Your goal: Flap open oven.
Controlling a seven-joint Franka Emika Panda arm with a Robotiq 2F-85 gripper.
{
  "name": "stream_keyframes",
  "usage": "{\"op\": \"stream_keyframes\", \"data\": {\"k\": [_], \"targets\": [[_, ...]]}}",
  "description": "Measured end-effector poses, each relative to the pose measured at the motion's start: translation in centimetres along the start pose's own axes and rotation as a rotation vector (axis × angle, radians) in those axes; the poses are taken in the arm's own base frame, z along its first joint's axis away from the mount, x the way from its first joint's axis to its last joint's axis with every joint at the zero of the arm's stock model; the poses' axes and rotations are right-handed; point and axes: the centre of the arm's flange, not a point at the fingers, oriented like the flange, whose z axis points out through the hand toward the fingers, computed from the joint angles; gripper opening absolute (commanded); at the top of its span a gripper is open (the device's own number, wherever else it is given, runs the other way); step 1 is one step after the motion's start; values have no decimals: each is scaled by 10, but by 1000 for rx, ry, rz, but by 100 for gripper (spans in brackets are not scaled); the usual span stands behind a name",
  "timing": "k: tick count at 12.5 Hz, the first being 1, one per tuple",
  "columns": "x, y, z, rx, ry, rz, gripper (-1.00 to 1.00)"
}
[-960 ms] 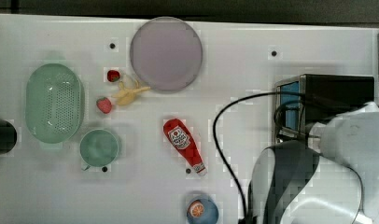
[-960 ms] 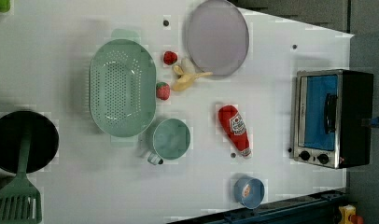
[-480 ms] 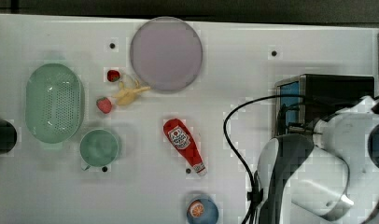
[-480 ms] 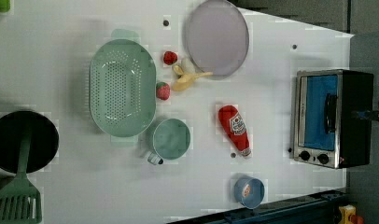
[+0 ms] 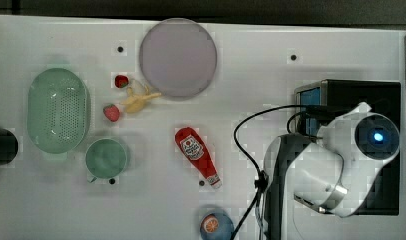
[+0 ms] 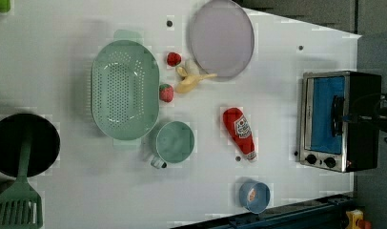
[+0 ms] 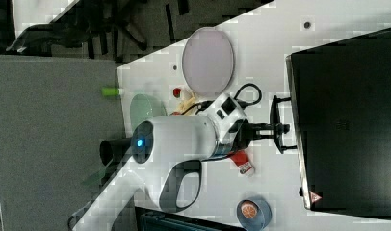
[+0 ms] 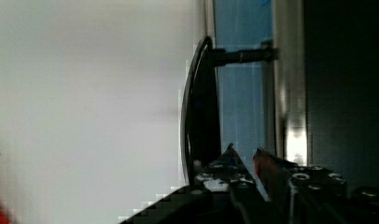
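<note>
Blue-tinted glass on the toaster oven [image 6: 332,119] sits flush in its silver frame: door not open yet. The oven stands at the table edge on the left view's right, well apart from the ketchup bottle [image 6: 239,133] and the lilac plate [image 6: 221,38].

Change since a second ago: in the top view my arm has swung further over the oven's front, and in the left view my gripper [image 6: 346,118] has come in from the left view's right edge to the bar handle [image 6: 335,116]. Judgement: approach done, pull not begun.

Pose: in the right view my wrist stands upright, with my gripper [image 7: 275,128] pointing almost straight down and meeting the handle [image 7: 276,124]. In the wrist view my gripper [image 8: 243,156] stands nearly closed, a narrow gap between the tips, right by the handle bar [image 8: 201,112]. Whether it actually pinches the bar I cannot tell.
</note>
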Motion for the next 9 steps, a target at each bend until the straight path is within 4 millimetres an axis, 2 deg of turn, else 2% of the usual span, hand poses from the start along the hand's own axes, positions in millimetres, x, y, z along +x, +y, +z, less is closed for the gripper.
{"op": "stream_keyframes", "data": {"k": [2, 6, 9], "targets": [[0, 0, 15, -8, -15, -8, -65], [1, 2, 15, -12, 0, -8, -65], [3, -8, 16, -78, -20, -76, -65]]}}
